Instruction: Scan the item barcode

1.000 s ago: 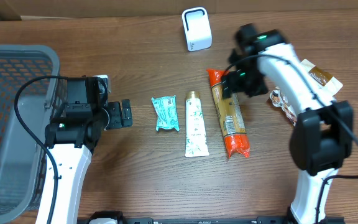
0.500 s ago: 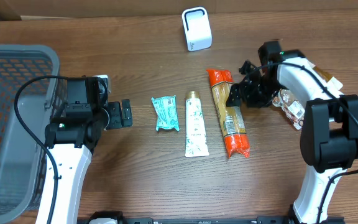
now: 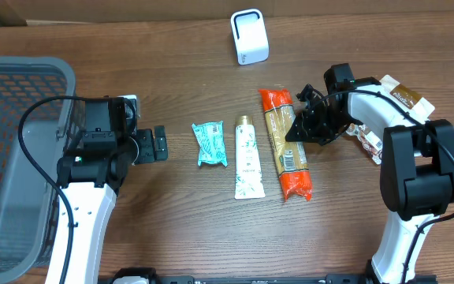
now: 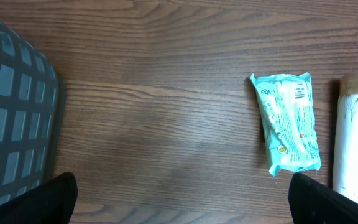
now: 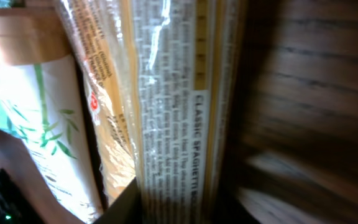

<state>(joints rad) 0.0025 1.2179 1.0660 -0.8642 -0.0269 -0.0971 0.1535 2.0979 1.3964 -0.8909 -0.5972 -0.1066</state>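
A long spaghetti pack (image 3: 286, 146) with orange-red ends lies on the wooden table, right of centre. My right gripper (image 3: 296, 132) is down at its right edge, about mid-length. In the right wrist view the pack (image 5: 173, 112) fills the gap and the gripper (image 5: 179, 205) is shut on it, with a dark finger (image 5: 126, 205) pressed against its left side. The white scanner (image 3: 249, 37) stands at the back of the table. My left gripper (image 3: 158, 144) hovers open and holds nothing (image 4: 182, 199).
A teal packet (image 3: 210, 143) (image 4: 289, 121) and a bamboo-print tube (image 3: 248, 162) (image 5: 48, 112) lie left of the spaghetti. A grey basket (image 3: 53, 67) (image 4: 11, 106) stands at the far left. Snack packets (image 3: 408, 96) lie at the right edge behind my right arm.
My right gripper came down from near the pack's top end to its right side and closed on it. The pack shifted slightly left. The left arm stayed still.
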